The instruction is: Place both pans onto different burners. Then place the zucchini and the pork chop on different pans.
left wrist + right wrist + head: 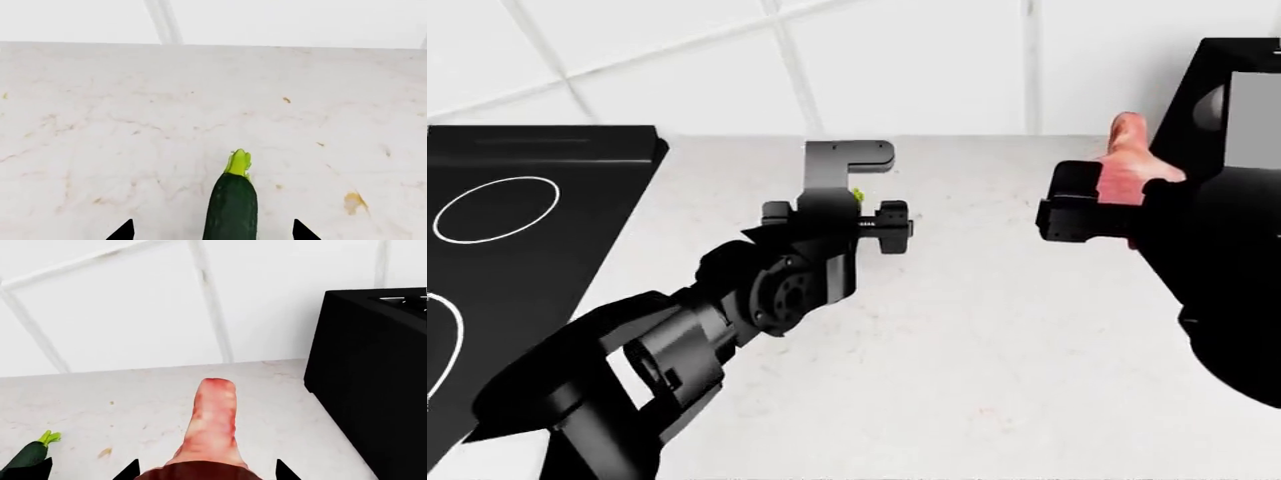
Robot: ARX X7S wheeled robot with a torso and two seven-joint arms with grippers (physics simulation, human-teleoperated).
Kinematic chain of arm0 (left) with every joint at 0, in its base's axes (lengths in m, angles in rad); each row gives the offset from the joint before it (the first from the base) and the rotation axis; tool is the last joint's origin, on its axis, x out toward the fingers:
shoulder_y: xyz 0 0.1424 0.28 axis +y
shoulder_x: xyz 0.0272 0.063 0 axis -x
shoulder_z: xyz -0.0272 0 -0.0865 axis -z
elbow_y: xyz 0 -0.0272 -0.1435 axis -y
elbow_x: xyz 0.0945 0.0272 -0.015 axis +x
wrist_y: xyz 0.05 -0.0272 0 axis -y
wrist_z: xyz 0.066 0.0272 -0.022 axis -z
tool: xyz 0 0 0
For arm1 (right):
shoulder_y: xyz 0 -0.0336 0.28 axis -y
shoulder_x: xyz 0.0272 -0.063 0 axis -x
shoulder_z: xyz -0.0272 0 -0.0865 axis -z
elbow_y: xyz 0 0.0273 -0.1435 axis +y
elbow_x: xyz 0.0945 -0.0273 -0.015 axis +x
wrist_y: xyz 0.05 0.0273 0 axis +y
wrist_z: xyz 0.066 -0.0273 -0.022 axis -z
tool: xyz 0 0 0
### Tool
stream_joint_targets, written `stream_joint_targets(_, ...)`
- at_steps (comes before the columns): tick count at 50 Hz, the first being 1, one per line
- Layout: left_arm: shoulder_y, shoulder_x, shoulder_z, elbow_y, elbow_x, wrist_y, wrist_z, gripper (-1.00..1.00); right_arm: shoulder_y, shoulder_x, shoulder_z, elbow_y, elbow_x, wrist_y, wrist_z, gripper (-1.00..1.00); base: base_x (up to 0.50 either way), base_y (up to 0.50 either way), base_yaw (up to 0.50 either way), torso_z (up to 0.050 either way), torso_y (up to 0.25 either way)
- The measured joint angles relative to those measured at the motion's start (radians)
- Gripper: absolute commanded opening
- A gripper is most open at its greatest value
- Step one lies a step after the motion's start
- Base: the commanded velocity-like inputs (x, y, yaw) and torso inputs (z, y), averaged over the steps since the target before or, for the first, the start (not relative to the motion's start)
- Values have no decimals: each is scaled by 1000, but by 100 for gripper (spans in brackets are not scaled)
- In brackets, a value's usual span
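One dark green zucchini (231, 210) lies between the left gripper's (213, 231) spread jaws; one pinkish raw pork chop (212, 427) sits between the right gripper's (203, 472) parted jaws

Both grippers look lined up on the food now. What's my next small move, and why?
Probably close both grippers. In the left wrist view the zucchini lies between the left gripper fingertips, jaws apart. In the right wrist view the pork chop sits likewise in the right gripper. No pans are in view, and the cooktop burners look bare, so the pans may need placing first.
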Motion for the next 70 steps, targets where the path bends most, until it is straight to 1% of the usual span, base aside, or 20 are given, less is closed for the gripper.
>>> stream_joint_targets(5,-30,3,14,66,-7,14,4,100,-5,-3,-2,2,-2,-2,-2,-100,16,0,-3,0,-200)
stream_joint_targets(13,-38,3,37,53,-48,29,16,100,-8,-7,-7,1,-3,-5,-4,-100,9,-1,-3,0,-3)
stream_joint_targets(14,-39,3,39,52,-51,30,16,-100,-9,-8,-8,1,-3,-5,-4,-100,0,0,-3,0,-13)
stream_joint_targets(18,-38,3,45,54,-62,43,11,-100,-10,-9,-9,1,-4,-7,-6,-100,10,-2,-3,0,-8)
stream_joint_targets(25,-28,3,45,59,-67,74,-40,-100,-13,-10,-12,0,-7,-11,-9,-100,4,0,-1,0,-3)
stream_joint_targets(35,-16,3,49,74,-63,110,-77,-100,-17,-10,-15,-2,-10,-15,-12,-100,1,1,4,0,-1)
stream_joint_targets(45,1,-22,82,73,-66,118,-84,-100,-21,-10,-17,-2,-12,-21,-16,-100,1,1,1,0,238)
stream_joint_targets(50,3,-52,88,116,-65,121,-100,-100,-22,-9,-17,-5,-9,-23,-14,-100,0,0,1,0,250)
stream_joint_targets(54,4,-105,93,211,-57,128,-123,-100,-28,-5,-13,-11,-7,-29,-15,-100,0,0,0,0,221)
stream_joint_targets(59,5,-208,96,396,-34,144,-164,-100,-41,2,-5,-27,-8,-39,-17,-100,0,0,1,0,0)
stream_joint_targets(64,-3,-346,107,635,34,164,-216,-100,-61,11,9,-57,-21,-56,-19,-100,0,0,0,0,0)
stream_joint_targets(70,-10,-537,109,911,109,191,-267,-100,-117,32,41,-124,-55,-91,-30,-100,0,0,0,0,0)
